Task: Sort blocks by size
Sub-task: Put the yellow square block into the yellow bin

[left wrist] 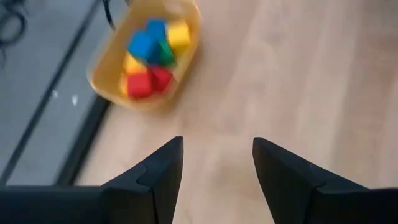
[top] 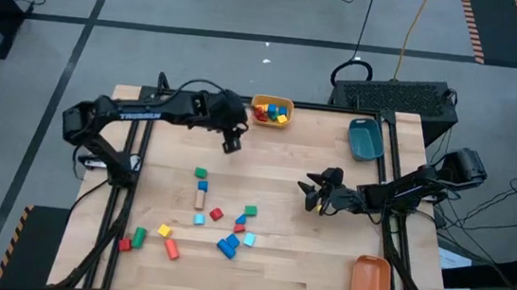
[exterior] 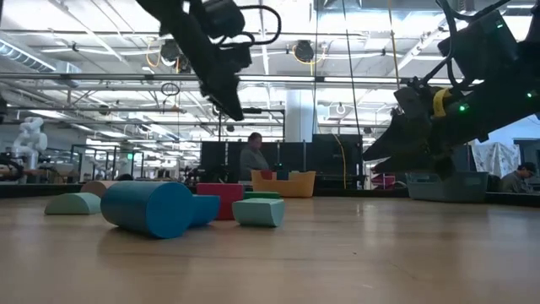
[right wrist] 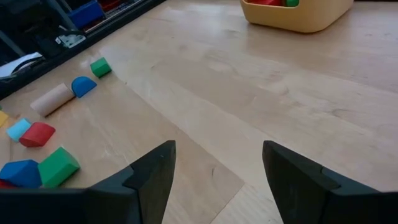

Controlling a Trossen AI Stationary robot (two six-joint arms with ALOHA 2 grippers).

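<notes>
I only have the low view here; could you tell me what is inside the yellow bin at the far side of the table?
Observer: The yellow plastic bin holds a few small wooden blocks: blue, yellow, red and green ones, as the left wrist view shows.
Operator: Thank you. Is the left gripper carrying anything?
Observer: No. The left gripper is open and empty, hovering over bare table just beside that bin.
Operator: And the right gripper?
Observer: The right gripper is also open and empty, out over the middle-right of the wooden table.
Operator: Are there other bins I cannot make out?
Observer: Yes. From above, a teal bin sits at the far right edge and an orange bin at the near right corner; both look empty.
</notes>
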